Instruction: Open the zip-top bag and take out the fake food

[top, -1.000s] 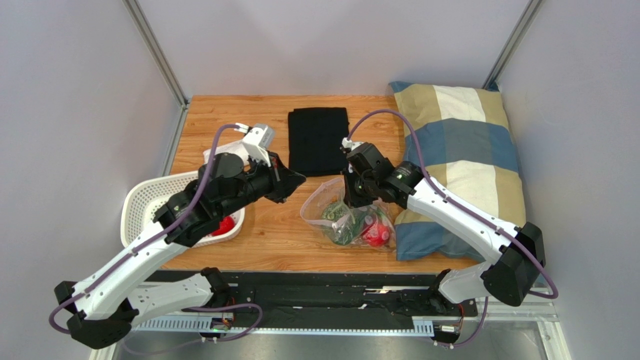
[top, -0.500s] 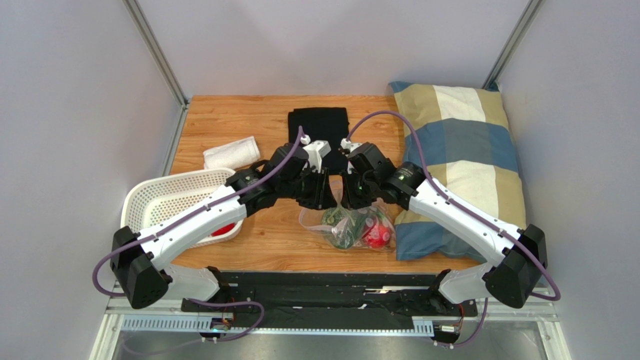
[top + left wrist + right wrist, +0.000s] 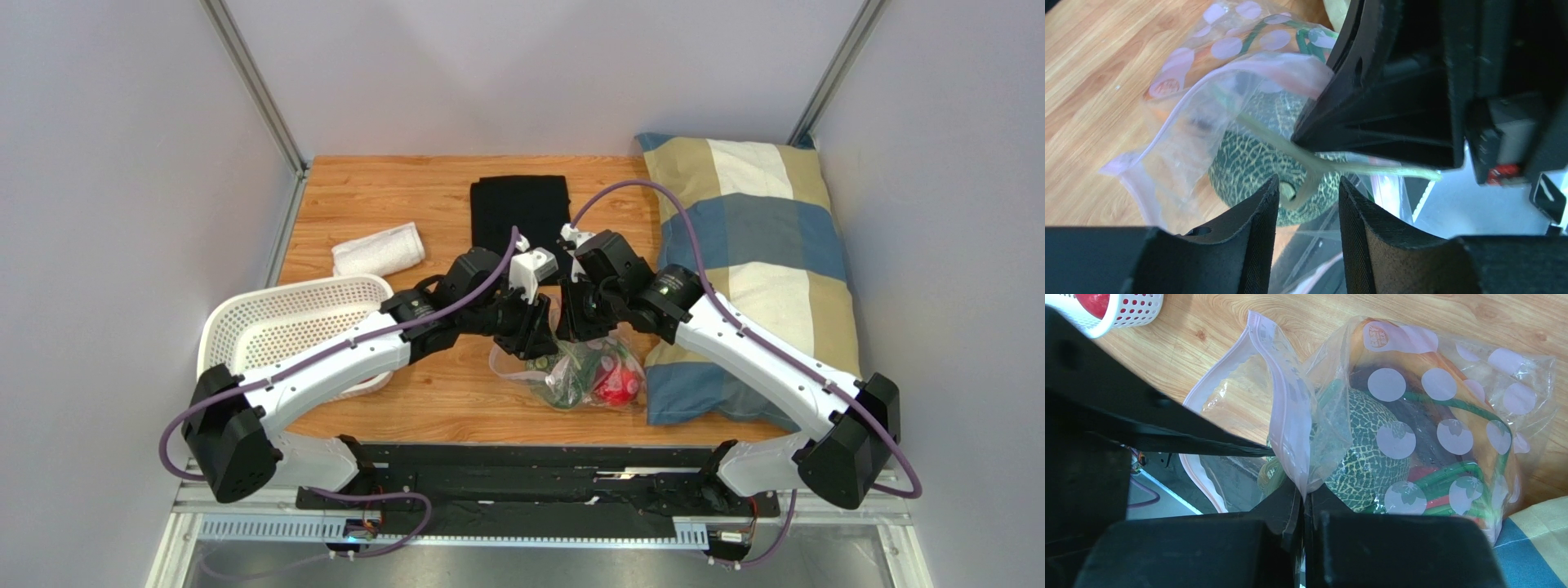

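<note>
The zip-top bag, clear with pale dots, lies on the wooden table to the left of the pillow, its mouth pulled open. My right gripper is shut on one rim of the bag and holds it up. The fake food inside is a green netted melon with red and orange pieces behind it. My left gripper is open at the bag's mouth. Its fingertips stand on either side of the melon's pale stem without closing on it. In the top view the left gripper sits right beside the right gripper.
A white perforated basket stands at the left with a red fruit in it. A rolled white towel and a folded black cloth lie at the back. A checked pillow fills the right side.
My left arm has swung from over the basket across to the bag, and its gripper has gone from shut to open. The right gripper has kept its hold on the bag rim.
</note>
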You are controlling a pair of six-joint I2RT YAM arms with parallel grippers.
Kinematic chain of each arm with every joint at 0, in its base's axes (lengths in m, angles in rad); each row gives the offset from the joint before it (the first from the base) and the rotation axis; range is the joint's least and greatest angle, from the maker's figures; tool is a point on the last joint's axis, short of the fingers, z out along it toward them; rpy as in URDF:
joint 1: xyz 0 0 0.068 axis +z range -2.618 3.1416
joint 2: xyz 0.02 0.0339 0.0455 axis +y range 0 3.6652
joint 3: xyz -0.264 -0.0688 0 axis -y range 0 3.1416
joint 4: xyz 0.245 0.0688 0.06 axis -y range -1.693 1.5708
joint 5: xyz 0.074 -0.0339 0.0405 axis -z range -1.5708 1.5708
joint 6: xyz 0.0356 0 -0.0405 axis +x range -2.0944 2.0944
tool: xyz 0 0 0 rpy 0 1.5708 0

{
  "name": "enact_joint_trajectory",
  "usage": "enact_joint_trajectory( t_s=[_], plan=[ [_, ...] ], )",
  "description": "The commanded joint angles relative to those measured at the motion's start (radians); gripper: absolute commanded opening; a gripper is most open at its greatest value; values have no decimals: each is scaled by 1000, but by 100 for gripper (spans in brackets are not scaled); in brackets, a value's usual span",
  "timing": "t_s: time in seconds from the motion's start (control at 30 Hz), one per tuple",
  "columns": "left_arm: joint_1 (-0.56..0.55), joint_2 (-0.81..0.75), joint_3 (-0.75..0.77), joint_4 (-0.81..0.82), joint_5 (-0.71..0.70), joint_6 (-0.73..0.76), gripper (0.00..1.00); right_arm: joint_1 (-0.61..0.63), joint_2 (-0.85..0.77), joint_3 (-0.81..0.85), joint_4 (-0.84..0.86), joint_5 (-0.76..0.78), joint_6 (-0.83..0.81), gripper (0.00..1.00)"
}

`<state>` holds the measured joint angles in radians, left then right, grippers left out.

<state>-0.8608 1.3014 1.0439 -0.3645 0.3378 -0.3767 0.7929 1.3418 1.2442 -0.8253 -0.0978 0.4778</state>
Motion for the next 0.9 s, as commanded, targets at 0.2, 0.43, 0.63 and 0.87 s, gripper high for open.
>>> enact_joint_trajectory(
  t_s=[0.2, 0.43, 0.63, 0.87],
  plan=[
    [-9, 101, 19, 114, 63, 78, 44, -9, -24, 20, 35, -36, 16, 0],
    [-11, -3, 47, 53, 35, 56, 0, -9, -33, -3, 23, 36, -31, 0],
    [-64, -284, -5, 88, -215, 65, 0, -9, -67, -14, -37, 217, -93, 0],
    [-83, -402, -47, 102, -259, -54, 0, -11, -73, -3, -55, 257, -103, 0]
  ],
)
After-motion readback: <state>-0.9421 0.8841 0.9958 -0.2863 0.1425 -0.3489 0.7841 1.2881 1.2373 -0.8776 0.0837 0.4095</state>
